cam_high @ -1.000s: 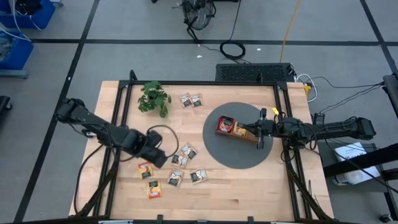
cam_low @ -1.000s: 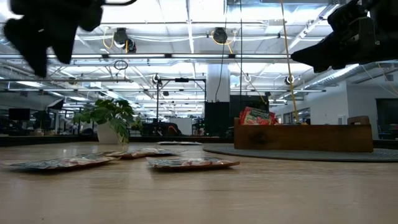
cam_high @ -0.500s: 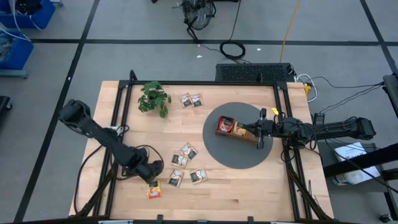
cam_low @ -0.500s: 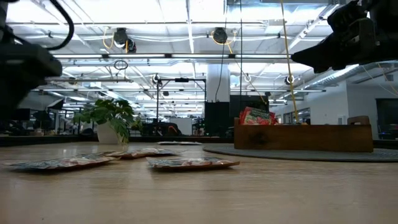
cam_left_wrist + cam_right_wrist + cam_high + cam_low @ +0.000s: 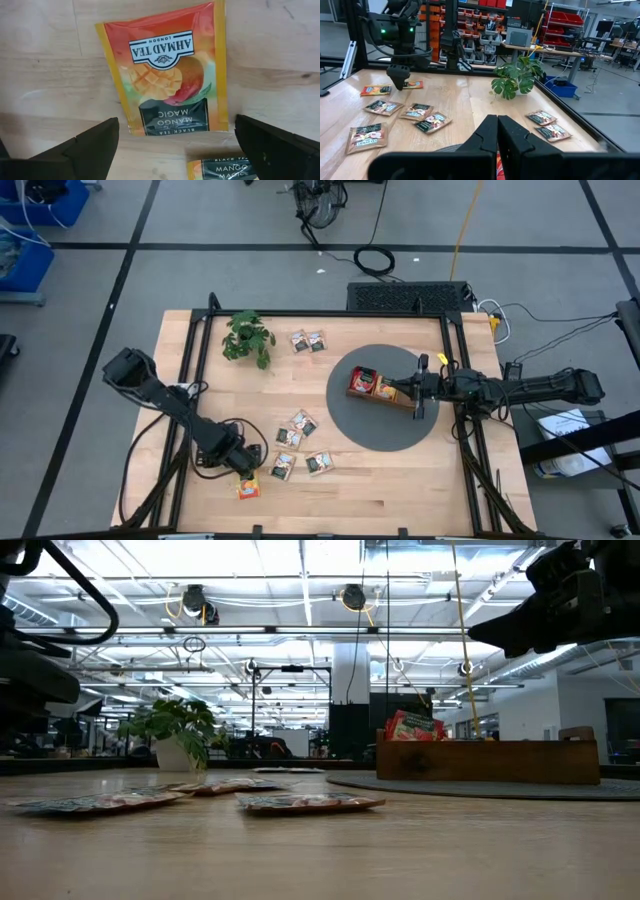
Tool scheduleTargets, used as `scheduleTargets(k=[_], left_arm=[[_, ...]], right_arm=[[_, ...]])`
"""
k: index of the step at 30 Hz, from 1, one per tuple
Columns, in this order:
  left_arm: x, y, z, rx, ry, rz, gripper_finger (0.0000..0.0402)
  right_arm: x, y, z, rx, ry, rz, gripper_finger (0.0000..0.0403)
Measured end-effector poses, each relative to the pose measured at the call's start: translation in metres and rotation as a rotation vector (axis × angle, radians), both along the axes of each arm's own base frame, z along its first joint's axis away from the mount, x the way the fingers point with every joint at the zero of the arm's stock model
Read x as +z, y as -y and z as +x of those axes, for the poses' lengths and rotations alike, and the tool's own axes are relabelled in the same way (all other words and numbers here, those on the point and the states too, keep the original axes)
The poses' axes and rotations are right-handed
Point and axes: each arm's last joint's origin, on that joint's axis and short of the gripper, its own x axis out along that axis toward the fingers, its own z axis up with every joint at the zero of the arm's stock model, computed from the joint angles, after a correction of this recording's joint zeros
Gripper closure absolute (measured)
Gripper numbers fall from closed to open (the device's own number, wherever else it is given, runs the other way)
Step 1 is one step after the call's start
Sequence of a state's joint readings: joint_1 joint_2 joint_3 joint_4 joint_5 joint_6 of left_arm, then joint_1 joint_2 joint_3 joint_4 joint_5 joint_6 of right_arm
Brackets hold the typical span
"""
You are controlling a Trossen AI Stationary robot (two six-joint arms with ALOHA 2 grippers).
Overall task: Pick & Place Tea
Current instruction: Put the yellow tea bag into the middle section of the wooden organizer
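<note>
a pale wooden table [image 5: 400, 480] with visible grain and a black metal frame stands on grey floor tiles; behind it, at table height, an open workshop with bright ceiling lights and shelving. a round dark grey mat [image 5: 385, 425] lies flat on the right half, and on it sits the long brown wooden tray [image 5: 385, 392], boxy and straight-walled, with red and orange sachets standing in it. a small leafy green plant [image 5: 247, 337] in a pale pot is near the far left corner.

the tea sachets are thin, glossy, square paper packets. two lie side by side near the far edge [image 5: 308, 341]; a loose cluster [image 5: 297, 442] lies in front of the plant, and one orange packet [image 5: 247, 487] is near the front edge. their print is too small to read from above.

the left gripper [image 5: 243, 464] is low over the table, its dark wedge-shaped fingers [image 5: 80, 150] spread wide with nothing between them; beneath lies a mango-printed sachet [image 5: 167, 70], flat on the wood, and a second packet [image 5: 217, 169] is cut off at the frame edge. the right gripper [image 5: 410, 388] hovers over the tray, its fingers [image 5: 496, 136] pressed together, empty; its tips are in full view in its wrist view.
</note>
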State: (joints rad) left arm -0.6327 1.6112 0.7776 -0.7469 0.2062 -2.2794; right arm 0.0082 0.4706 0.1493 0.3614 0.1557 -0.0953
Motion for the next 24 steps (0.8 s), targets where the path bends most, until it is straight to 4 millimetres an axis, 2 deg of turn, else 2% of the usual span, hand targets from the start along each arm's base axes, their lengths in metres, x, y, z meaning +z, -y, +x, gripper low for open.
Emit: scheduleTargets(k=[10,14,18,24], left_arm=[[-0.0008,-0.0001,-0.0010,0.022,0.004,0.030,0.0009],[-0.0011,-0.0010,-0.0014,0.026,0.033,0.085,0.0009],[-0.0028,-0.0026,-0.0025,0.016,0.114,0.217,0.0009],[-0.0030,-0.0034,-0.0037,0.047,0.098,0.225,0.0009]], right_arm=[[-0.0008,0.0000,0.0000,0.000,-0.008,0.000,0.0403],[-0.0013,0.0000,0.0000,0.000,-0.014,0.000,0.0403],[-0.0016,0.0000,-0.0001,0.001,-0.016,0.001,0.0403],[-0.0025,-0.0001,0.0000,0.002,-0.026,0.001,0.0403]])
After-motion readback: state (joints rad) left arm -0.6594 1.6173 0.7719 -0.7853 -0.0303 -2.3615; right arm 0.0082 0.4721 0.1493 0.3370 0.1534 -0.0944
